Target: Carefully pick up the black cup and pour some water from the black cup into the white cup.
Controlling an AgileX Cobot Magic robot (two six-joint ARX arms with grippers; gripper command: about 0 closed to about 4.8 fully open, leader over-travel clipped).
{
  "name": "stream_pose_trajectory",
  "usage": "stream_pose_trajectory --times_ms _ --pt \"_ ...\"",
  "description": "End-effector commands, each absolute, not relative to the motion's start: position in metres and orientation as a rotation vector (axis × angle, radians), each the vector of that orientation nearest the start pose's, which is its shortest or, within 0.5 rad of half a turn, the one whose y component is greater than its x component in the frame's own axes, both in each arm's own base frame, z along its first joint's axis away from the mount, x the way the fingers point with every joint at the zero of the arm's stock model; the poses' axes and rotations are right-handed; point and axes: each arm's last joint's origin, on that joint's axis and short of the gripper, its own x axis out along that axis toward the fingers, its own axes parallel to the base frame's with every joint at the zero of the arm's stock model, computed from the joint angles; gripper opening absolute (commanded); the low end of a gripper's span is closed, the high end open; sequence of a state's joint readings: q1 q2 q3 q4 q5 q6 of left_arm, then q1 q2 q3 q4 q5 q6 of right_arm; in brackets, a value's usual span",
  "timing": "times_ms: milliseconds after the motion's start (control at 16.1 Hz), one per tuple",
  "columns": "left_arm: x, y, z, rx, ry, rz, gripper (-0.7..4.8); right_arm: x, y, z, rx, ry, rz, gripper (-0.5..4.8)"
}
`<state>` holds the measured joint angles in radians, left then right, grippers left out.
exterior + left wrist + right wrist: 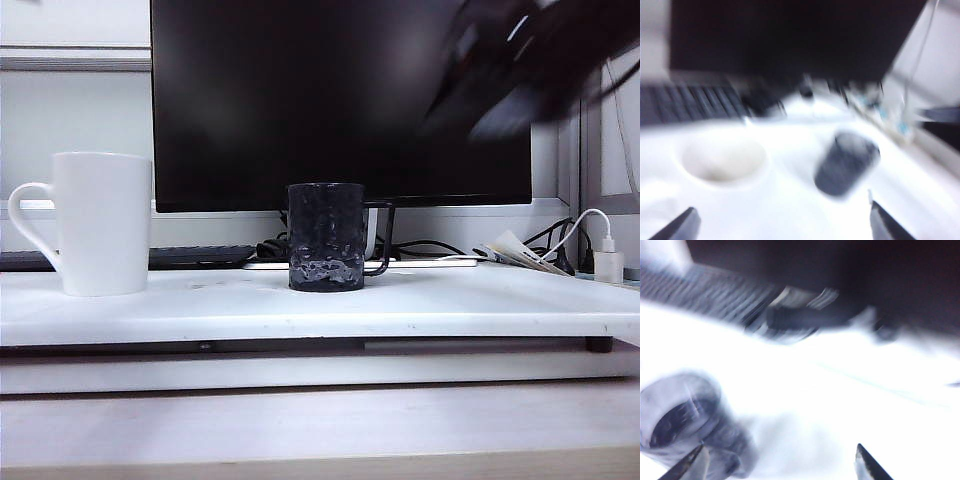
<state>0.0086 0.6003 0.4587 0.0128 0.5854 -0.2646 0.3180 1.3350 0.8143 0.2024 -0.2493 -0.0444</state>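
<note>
Right now I see the short dark dimpled glass black cup (326, 237) standing upright at the middle of the white worktop (300, 310), handle to the right, with the tall glossy white cup (100, 222) well apart at the far left, handle pointing left. My left gripper (782, 222) hangs above the worktop with jaws spread wide, both cups beyond its tips. My right gripper (777, 462), likewise spread and empty, hovers near the black cup, its arm a dark blur at upper right before the black monitor (300, 90).

Nothing here can be read: no label, brand, number or sign shows clearly, and both wrist views are too blurred.
</note>
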Motion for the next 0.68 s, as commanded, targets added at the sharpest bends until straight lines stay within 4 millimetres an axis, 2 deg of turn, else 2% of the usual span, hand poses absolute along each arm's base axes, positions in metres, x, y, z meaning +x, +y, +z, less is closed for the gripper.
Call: stream_pose_trajectory --times_ms 62,187,373,684 --pt "0.157 -0.032 0.257 -0.295 0.271 -0.639 4.79 0.289 0.113 0.235 -0.036 0.371 0.594 3.67" --pt "0.162 -0.046 0.255 -0.273 0.273 -0.641 4.79 0.291 0.115 0.226 -0.038 0.402 0.597 3.67" --pt "0.165 -0.063 0.254 -0.208 0.235 -0.598 4.79 0.291 0.116 0.225 -0.038 0.399 0.598 3.68" --pt "0.168 -0.062 0.252 -0.203 0.241 -0.538 4.79 0.287 0.121 0.214 -0.025 0.455 0.655 3.67"
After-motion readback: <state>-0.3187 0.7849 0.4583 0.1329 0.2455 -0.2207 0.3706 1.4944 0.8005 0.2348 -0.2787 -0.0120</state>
